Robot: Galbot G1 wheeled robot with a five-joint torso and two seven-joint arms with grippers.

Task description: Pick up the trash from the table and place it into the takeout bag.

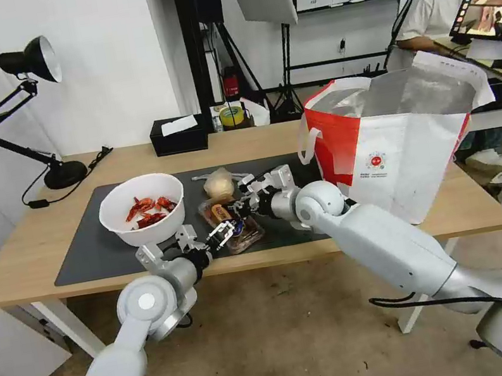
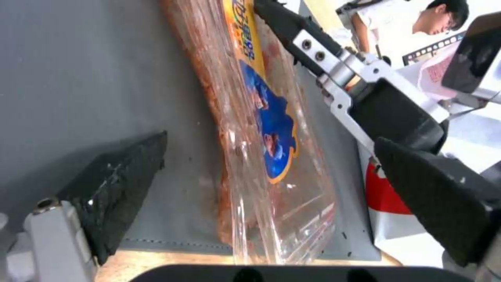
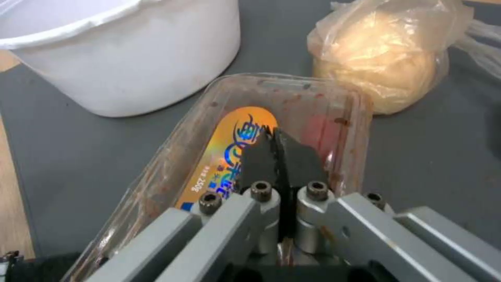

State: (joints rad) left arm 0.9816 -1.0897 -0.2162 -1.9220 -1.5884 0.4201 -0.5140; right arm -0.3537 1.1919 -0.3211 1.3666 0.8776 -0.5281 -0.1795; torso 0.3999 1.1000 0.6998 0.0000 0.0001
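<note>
Clear hinged plastic tray [image 1: 231,223] lies on the dark grey mat [image 1: 95,252] beside the white round bowl [image 1: 142,209]; left gripper [image 1: 220,236] jaws spread wide astride it; right gripper [image 3: 276,150] jaws pressed together on its thin plastic, pinching it; risk: thin lid buckles, tray slips

Bright, even indoor light; head view bends at edges; left wrist view soft, overexposed at 2 o'clock; tray [image 2: 261,129] glares.
</note>
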